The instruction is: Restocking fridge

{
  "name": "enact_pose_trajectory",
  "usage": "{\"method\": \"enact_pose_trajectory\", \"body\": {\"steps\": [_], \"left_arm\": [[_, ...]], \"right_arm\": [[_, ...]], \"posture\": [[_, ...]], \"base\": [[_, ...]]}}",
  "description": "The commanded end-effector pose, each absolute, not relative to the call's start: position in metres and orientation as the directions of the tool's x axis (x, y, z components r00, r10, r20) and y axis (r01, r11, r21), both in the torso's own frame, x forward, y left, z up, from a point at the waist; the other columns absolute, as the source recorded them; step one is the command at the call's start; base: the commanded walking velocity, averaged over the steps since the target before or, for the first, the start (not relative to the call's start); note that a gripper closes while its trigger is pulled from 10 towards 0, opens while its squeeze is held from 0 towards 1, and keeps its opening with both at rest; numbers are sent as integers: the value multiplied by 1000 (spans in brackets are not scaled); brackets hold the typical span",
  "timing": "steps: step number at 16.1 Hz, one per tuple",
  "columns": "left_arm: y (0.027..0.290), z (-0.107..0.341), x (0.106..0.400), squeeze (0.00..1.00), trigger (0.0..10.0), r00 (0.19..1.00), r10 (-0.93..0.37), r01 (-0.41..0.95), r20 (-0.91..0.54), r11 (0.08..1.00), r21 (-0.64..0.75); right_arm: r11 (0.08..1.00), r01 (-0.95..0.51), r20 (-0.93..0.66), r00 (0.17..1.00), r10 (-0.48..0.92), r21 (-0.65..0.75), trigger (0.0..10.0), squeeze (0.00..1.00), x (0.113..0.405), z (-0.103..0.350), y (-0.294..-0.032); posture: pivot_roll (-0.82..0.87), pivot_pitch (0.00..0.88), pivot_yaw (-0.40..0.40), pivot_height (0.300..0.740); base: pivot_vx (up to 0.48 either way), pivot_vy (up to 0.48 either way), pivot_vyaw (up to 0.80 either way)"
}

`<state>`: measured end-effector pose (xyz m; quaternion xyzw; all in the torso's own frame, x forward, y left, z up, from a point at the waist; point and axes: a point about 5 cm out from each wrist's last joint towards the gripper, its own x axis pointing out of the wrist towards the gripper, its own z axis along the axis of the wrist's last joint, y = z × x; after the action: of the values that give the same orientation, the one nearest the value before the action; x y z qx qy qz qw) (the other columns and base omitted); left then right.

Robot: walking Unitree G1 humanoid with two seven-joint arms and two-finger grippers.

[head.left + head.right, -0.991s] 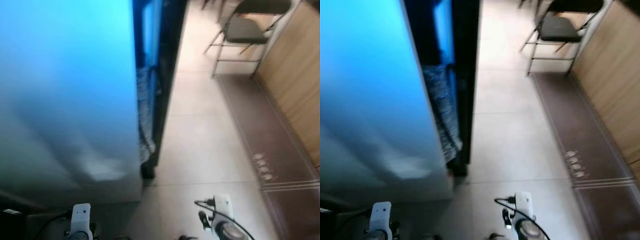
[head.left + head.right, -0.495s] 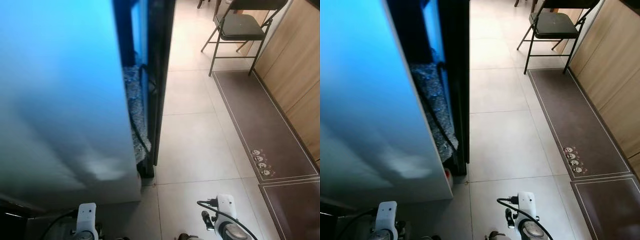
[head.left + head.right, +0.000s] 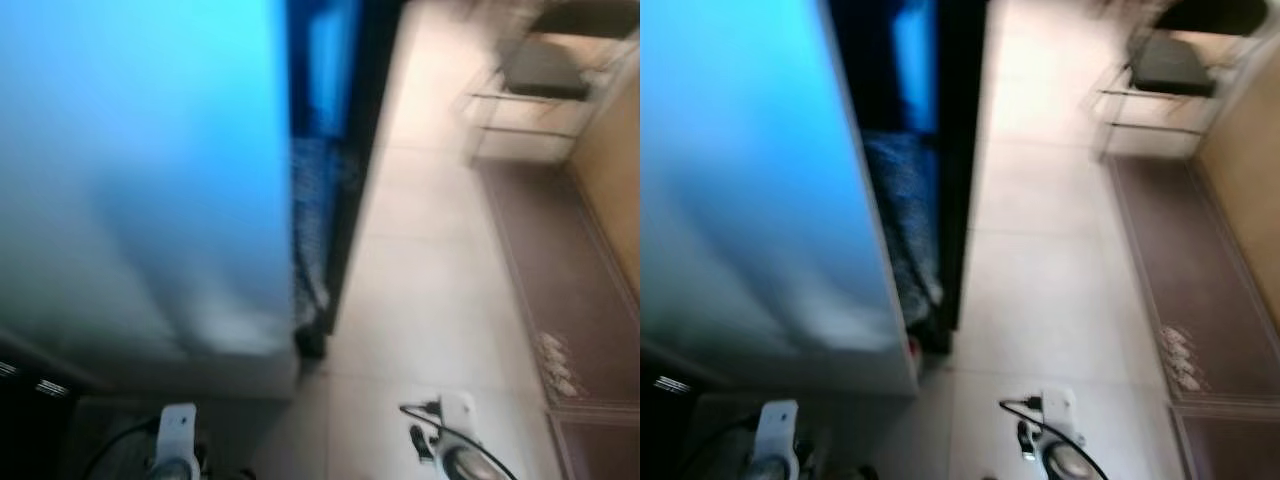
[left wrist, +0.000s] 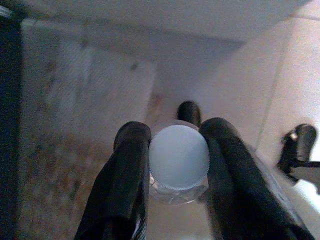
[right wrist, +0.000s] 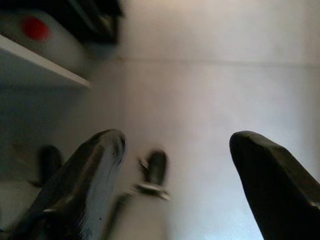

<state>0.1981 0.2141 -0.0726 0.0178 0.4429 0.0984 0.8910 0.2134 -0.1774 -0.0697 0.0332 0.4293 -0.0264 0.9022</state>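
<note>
Gripping a clear bottle [image 4: 178, 167] by its neck, the left gripper [image 4: 176, 150] has its two black fingers [image 4: 125, 175] pressed against either side of the pale, ribbed cap, which faces the wrist camera. Beyond the bottle lies a dim stretch of pale floor and, along one side, a dark edge. The right gripper [image 5: 175, 150] hangs with its fingers [image 5: 95, 170] spread wide apart and nothing between them, above light floor tiles; a white panel edge and a small red spot [image 5: 35, 27] show near it. Seen from the head, both blurred views take in the fridge door [image 3: 140, 170], a broad blue-lit panel standing on the robot's left, with the dark fridge body [image 3: 958, 150] just behind it and a speckled surface [image 3: 312, 210] between the two. Pale floor tiles [image 3: 420, 290] run ahead, a brown mat [image 3: 560, 260] lies along the right beside wooden cabinets [image 3: 1250, 170], and a folding chair [image 3: 535, 80] stands farther off. The two wrists [image 3: 176, 440] sit low at the bottom edge.
</note>
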Motion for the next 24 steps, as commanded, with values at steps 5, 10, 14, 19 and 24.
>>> {"method": "enact_pose_trajectory", "body": {"steps": [5, 10, 14, 19, 24], "left_arm": [[211, -74, 196, 0, 10000, 580, 184, -146, -794, 982, 121], [210, -75, 195, 0, 10000, 580, 180, -138, -794, 983, 122], [209, -76, 193, 0, 10000, 577, 177, -130, -797, 984, 125], [209, -76, 193, 0, 10000, 582, 176, -120, -794, 984, 130], [213, -75, 194, 0, 10000, 585, 183, -121, -790, 983, 138]], "right_arm": [[995, 97, -796, 604, -37, 27, 10000, 0, 203, -75, -182], [995, 98, -796, 604, -45, 19, 10000, 0, 203, -75, -183], [994, 104, -744, 662, -89, -27, 10000, 0, 207, -71, -186], [994, 93, -618, 779, -107, -55, 10000, 0, 216, -60, -187], [994, 84, -360, 927, -105, -72, 10000, 0, 250, -23, -191]], "posture": [[-72, 173, -29, 740], [-76, 178, -31, 740], [-88, 186, -36, 740], [-103, 189, -43, 740], [-106, 188, -45, 740]], "base": [[253, 0, 0], [0, 0, 0], [0, 0, 0], [0, 0, 0], [0, 0, 0]]}}
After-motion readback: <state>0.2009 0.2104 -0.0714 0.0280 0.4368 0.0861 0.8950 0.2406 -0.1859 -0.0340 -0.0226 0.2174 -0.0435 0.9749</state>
